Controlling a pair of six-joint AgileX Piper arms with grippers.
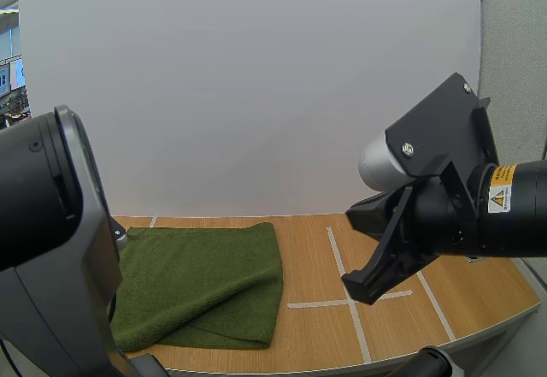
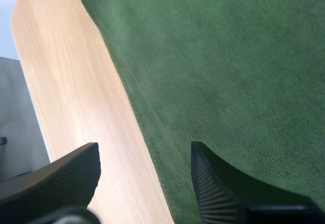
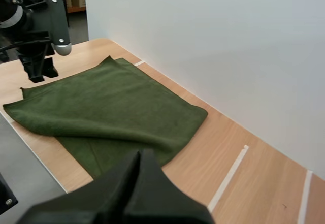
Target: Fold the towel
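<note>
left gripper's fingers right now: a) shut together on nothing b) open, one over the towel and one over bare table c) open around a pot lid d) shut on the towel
b: in the left wrist view the left gripper stands open, one finger over the green towel and the other over the wooden table, with the towel's edge running between them.

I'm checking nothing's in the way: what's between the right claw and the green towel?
Just bare wooden table with a white tape line, seen in the high view, between the right claw and the towel.
</note>
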